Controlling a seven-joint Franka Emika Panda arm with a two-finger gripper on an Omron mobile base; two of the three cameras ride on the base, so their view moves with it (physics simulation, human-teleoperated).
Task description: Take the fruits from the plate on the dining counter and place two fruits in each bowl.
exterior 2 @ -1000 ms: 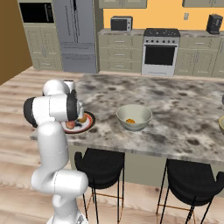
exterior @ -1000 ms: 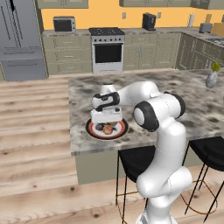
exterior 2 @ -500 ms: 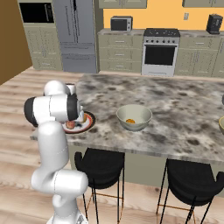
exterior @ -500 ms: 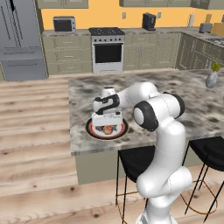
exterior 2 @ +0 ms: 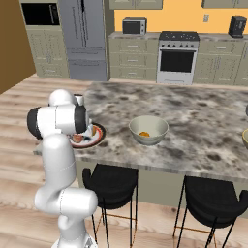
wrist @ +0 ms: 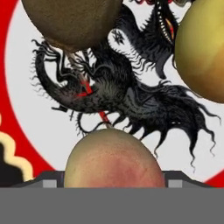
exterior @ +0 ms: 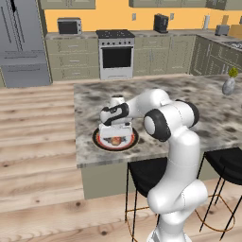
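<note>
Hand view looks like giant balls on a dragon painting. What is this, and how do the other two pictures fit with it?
It is one simulated kitchen seen by three cameras. The two base views look over a white robot arm from behind, from its left and from its right. The arm reaches down to a red-rimmed plate on the marble dining counter.

The hand view comes from a camera on the gripper, very close to the plate, so the small fruits look huge. The dragon is the plate's dark centre. A pinkish-red fruit sits between the gripper's fingertips. Whether it is gripped yet cannot be told. A brownish-green fruit and a yellow-orange fruit lie beyond it.

An orange fruit already lies in a beige bowl.
</note>
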